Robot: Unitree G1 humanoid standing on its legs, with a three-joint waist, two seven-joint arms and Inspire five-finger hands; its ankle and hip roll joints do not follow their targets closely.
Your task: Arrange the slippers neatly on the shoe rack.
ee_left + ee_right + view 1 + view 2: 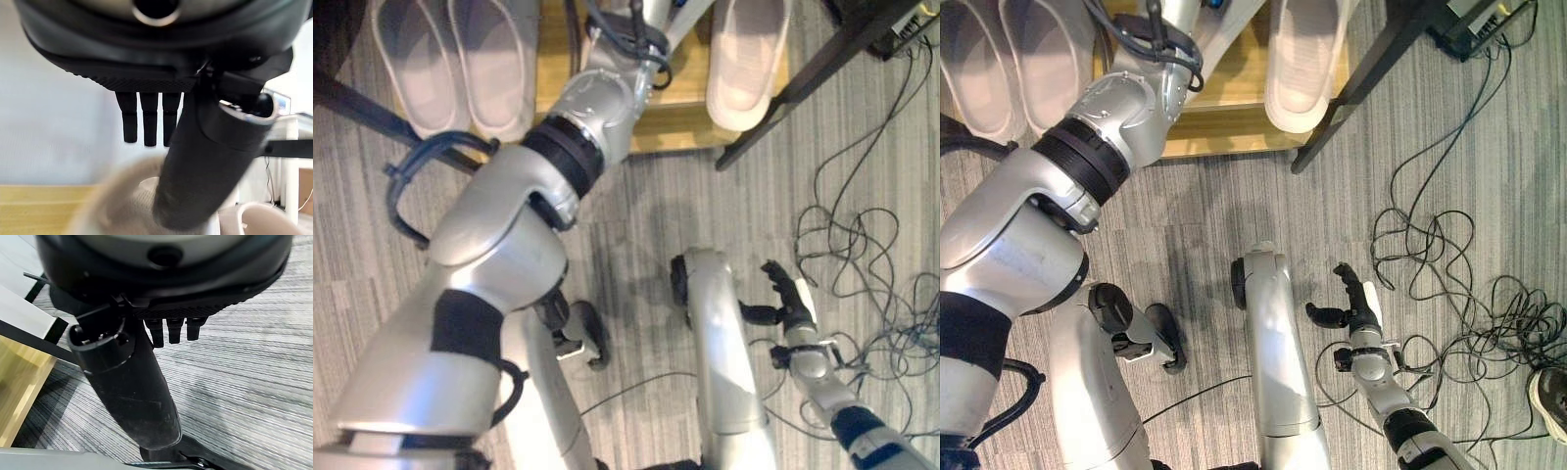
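Left hand (205,161) hovers over a blurred slipper (132,205), fingers straight; right hand (1356,299) hangs relaxed above carpet (1234,196). Rack (1224,117) is partly hidden.

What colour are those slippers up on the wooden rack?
The slippers are a pale pinkish white, plain with no pattern, clearest in the left eye view.

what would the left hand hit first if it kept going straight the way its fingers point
Probably the pale slipper just past the left hand. Its straight fingers point down toward the slipper lying on the wooden rack shelf. The gap between them is hard to judge.
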